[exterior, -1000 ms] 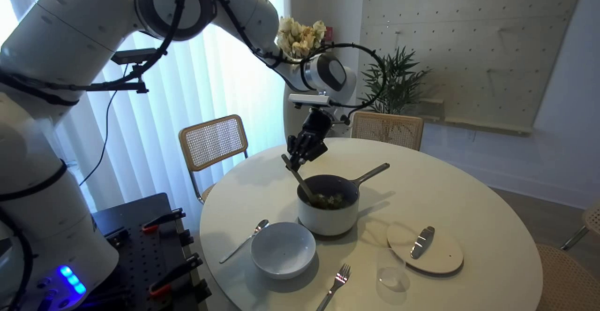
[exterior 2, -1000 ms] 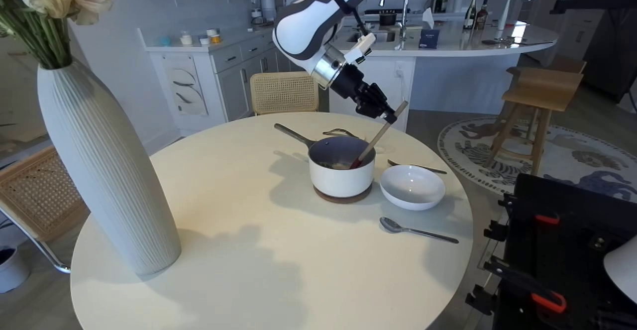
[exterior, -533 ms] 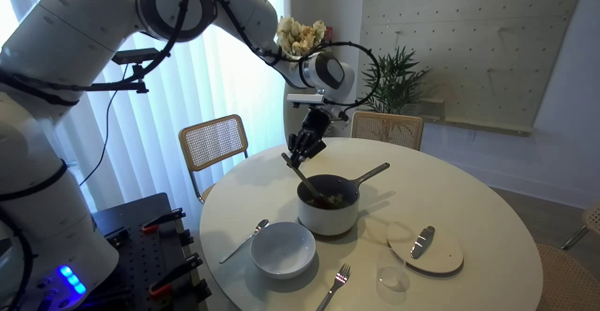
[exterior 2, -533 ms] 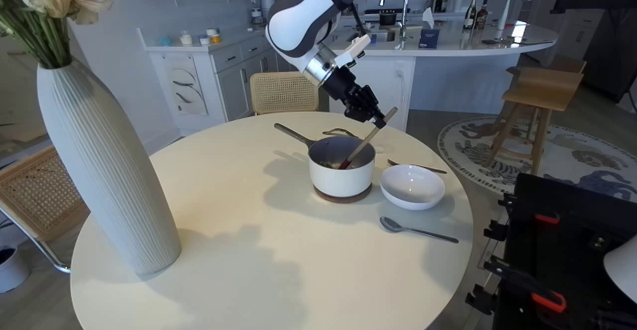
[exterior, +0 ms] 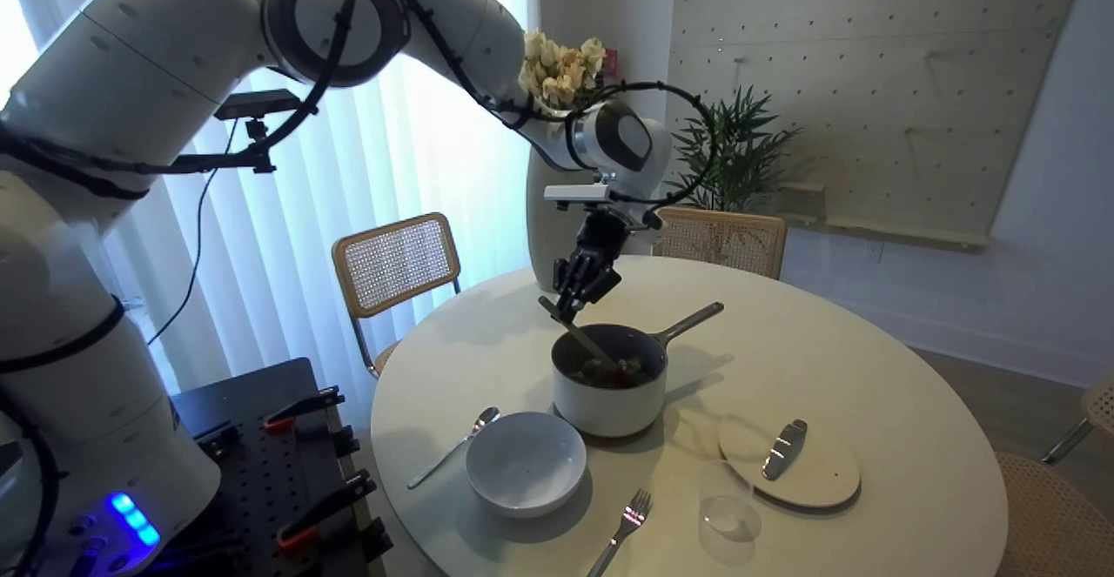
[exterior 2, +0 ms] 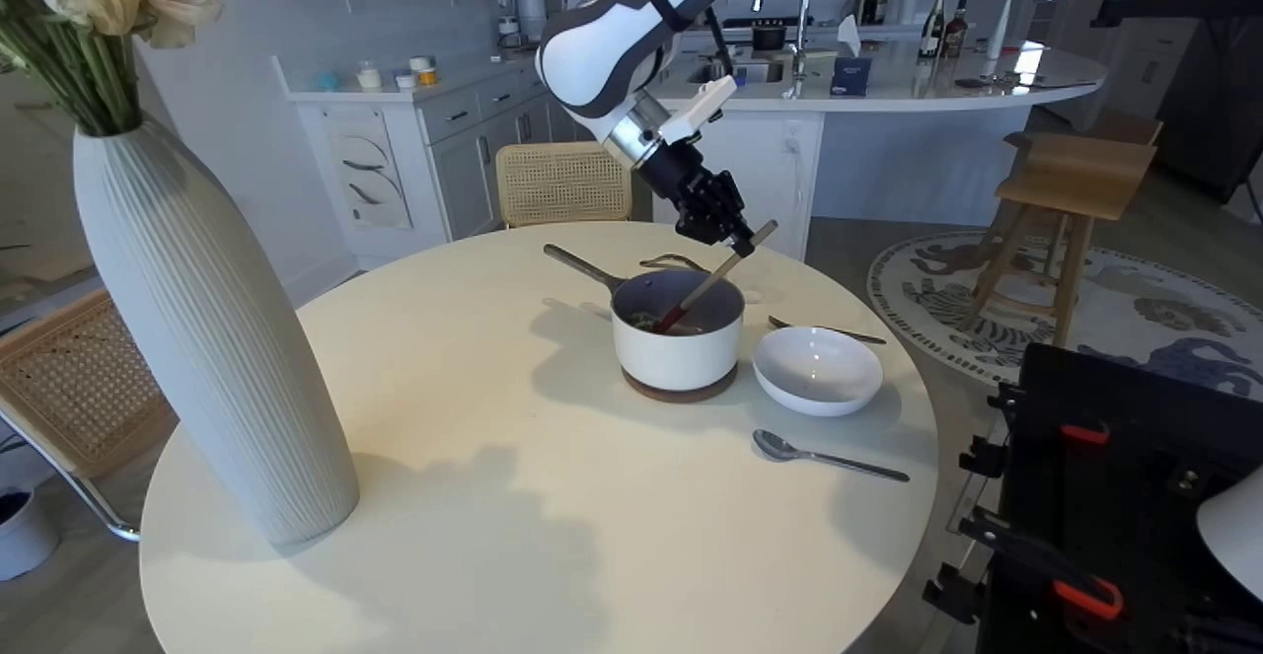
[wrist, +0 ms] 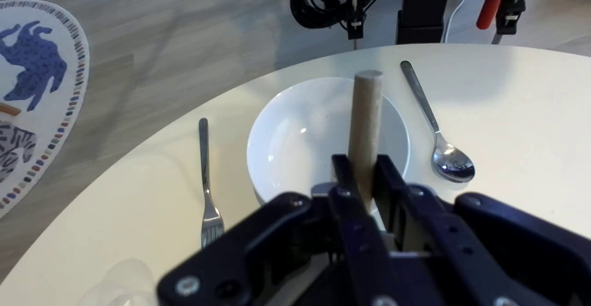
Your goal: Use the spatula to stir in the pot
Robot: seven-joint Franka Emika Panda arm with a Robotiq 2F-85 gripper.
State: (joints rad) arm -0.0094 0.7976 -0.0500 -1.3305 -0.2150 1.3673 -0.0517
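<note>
The white-sided pot (exterior: pixel 609 409) with a dark inside stands upright on a round brown trivet (exterior 2: pixel 679 393), greenish contents at its bottom. Slanting into it is the spatula (exterior 2: pixel 712 281), its red head low inside the pot toward the pot's handle side. My gripper (exterior: pixel 567 311) hangs just above the pot's rim, shut on the upper part of the wooden handle. In the wrist view the gripper (wrist: pixel 362 160) has a finger against each side of the spatula handle (wrist: pixel 366 117), whose end sticks out beyond the fingertips. The pot is out of the wrist view.
Close beside the pot sits a white bowl (exterior: pixel 525 466), with a spoon (exterior: pixel 452 448) and a fork (exterior: pixel 620 532) near it. A clear glass (exterior: pixel 729 516) and a board (exterior: pixel 831 473) with a knife lie further along. A tall white vase (exterior 2: pixel 217 338) stands on the table.
My gripper and the spatula have shifted a little sideways above the pot. The red head has swept toward the pot's handle side. The pot has stayed put.
</note>
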